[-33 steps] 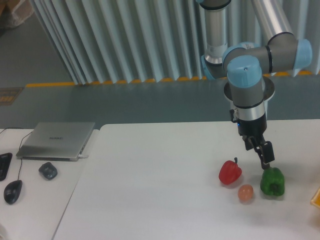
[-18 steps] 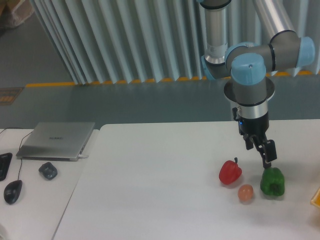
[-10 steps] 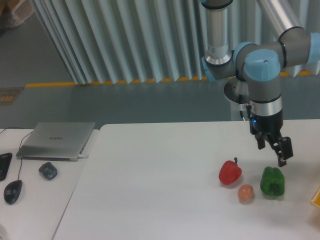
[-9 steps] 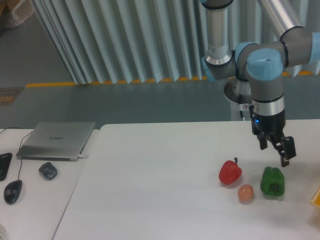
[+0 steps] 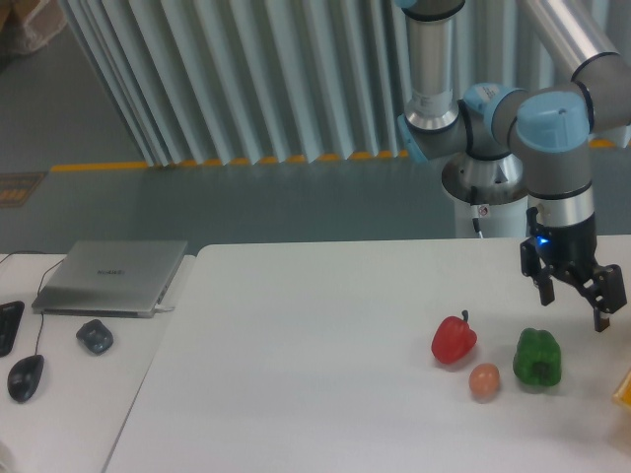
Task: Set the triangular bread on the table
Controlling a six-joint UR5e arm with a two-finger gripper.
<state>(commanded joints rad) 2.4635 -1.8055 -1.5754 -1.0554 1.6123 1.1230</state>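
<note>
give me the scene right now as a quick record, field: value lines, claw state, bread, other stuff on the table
claw: open, holding nothing, above the table, up and right of the green pepper
triangular bread: only an orange sliver shows at the right frame edge; what it rests on cannot be told
table: white, rounded corner
green pepper: on the table
red pepper: left of the green one
peach ball: between and in front of the peppers
side desk: laptop, two mice

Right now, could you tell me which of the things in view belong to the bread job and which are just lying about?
Job:
the triangular bread, only an orange sliver at the right edge
the table
the gripper, empty

Lying about:
red pepper
green pepper
peach ball
laptop
two mice
</note>
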